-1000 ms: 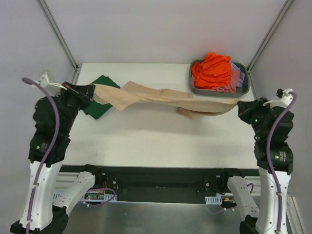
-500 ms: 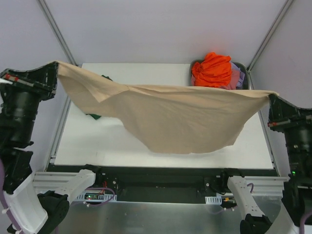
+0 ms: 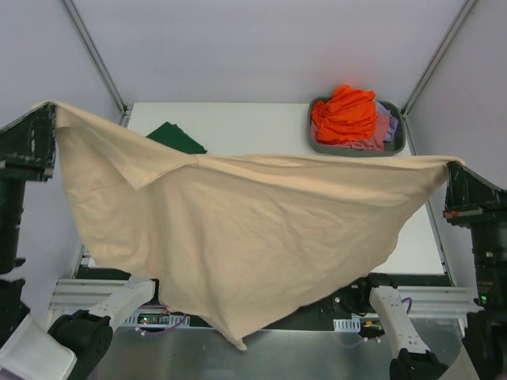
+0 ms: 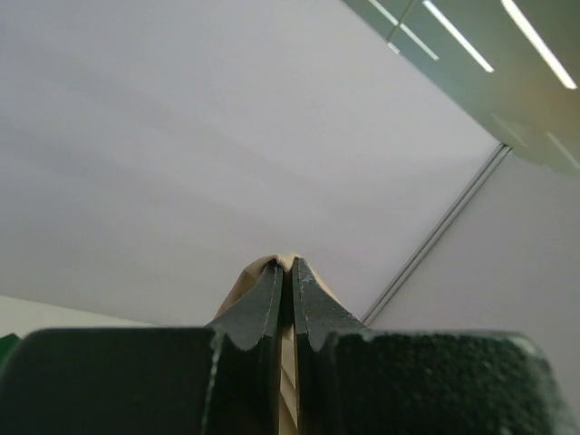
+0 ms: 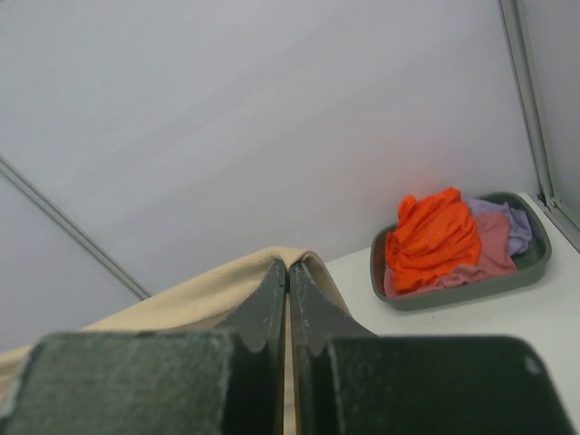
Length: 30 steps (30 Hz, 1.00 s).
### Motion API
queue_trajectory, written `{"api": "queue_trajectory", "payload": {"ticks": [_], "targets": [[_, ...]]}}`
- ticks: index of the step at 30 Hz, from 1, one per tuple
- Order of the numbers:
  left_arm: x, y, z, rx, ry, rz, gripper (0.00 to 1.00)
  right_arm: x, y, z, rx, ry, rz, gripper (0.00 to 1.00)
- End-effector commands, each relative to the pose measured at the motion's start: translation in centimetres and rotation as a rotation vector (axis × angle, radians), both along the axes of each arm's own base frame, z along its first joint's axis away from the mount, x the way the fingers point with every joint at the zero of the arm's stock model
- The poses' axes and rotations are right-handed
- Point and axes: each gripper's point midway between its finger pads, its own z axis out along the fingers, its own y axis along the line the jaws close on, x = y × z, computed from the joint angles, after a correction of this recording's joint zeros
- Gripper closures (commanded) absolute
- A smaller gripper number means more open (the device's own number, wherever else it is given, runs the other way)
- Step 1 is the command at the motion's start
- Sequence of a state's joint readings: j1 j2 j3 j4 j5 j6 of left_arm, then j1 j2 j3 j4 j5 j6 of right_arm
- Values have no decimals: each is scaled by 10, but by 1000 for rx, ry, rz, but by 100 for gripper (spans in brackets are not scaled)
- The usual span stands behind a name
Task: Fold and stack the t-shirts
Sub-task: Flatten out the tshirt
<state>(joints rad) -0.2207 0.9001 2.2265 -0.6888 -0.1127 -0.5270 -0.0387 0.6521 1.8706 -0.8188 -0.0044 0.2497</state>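
Observation:
The large beige t-shirt (image 3: pixel 238 229) hangs spread out high above the table, stretched between both arms. My left gripper (image 3: pixel 49 111) is shut on its left corner (image 4: pixel 272 265). My right gripper (image 3: pixel 453 165) is shut on its right corner (image 5: pixel 236 281). The shirt's lower tip dangles past the table's near edge. A dark green t-shirt (image 3: pixel 178 136) lies folded at the far left of the table, partly hidden by the beige one. Orange (image 3: pixel 344 111), pink (image 3: pixel 372 142) and lavender (image 3: pixel 390 115) shirts fill the grey tub (image 3: pixel 317 144), which also shows in the right wrist view (image 5: pixel 381 263).
The white table (image 3: pixel 261 127) shows beyond the hanging shirt; the shirt hides most of it. Metal frame posts (image 3: pixel 95 55) rise at the back corners. The arm bases (image 3: pixel 380 305) sit under the shirt's lower edge.
Both grippers have lifted the beige shirt up and apart, from a bunched strip held between them to a wide sheet held high. Its lower tip now hangs over the near edge.

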Motion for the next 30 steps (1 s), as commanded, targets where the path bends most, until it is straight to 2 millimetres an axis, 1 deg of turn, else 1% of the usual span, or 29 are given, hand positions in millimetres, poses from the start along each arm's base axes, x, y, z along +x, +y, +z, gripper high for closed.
{"api": "queue_trajectory", "payload": {"ticks": [1,3,4,5,6,7,8,9,10,11,12,14,16,17,18,19,21,22,23,25,26,28,30], "targets": [[110,-15,-26,37,183,50,100,77,-14,-31,8,168,-62,100],[155,-18,-47,72,260,91,100,109,-20,-51,19,233,-88,100],[181,-23,-61,101,302,97,100,124,-23,-59,23,254,-102,100],[205,-28,-73,126,332,99,100,141,-25,-74,28,295,-112,100],[232,-36,-89,159,372,88,100,157,-27,-86,33,327,-120,99],[256,-45,-107,198,413,70,100,175,-28,-104,35,372,-121,100],[290,-54,-135,230,479,57,100,192,-30,-127,36,429,-128,100],[315,-61,-159,258,534,44,100,207,-32,-145,36,469,-140,100],[337,-67,-182,288,585,35,100,222,-36,-165,30,509,-159,100],[361,-72,-211,318,644,30,100,240,-41,-187,22,554,-179,100],[383,-77,-239,345,698,23,100,254,-43,-205,14,584,-192,100],[419,-85,-293,386,794,13,100,283,-51,-243,-16,636,-221,100],[448,-95,-338,425,865,-23,100,312,-56,-284,-55,714,-234,100],[460,-101,-364,438,906,-45,100,323,-56,-302,-75,756,-225,100],[468,-106,-379,441,927,-72,100,335,-55,-324,-98,809,-209,100],[475,-110,-399,446,959,-88,100,343,-54,-341,-111,852,-198,100],[486,-116,-425,448,992,-113,100,357,-55,-374,-135,936,-189,100],[489,-119,-439,453,1014,-123,100,360,-57,-385,-140,968,-191,100],[492,-120,-447,454,1023,-125,100,364,-58,-392,-145,985,-192,100],[491,-119,-467,455,1065,-124,100,367,-59,-400,-147,999,-196,100],[490,-118,-474,458,1079,-121,100,368,-59,-401,-149,1000,-196,100],[486,-114,-483,459,1104,-108,100,368,-58,-404,-151,1006,-188,100],[477,-112,-486,450,1123,-107,100,367,-56,-406,-158,1014,-173,100]]}}
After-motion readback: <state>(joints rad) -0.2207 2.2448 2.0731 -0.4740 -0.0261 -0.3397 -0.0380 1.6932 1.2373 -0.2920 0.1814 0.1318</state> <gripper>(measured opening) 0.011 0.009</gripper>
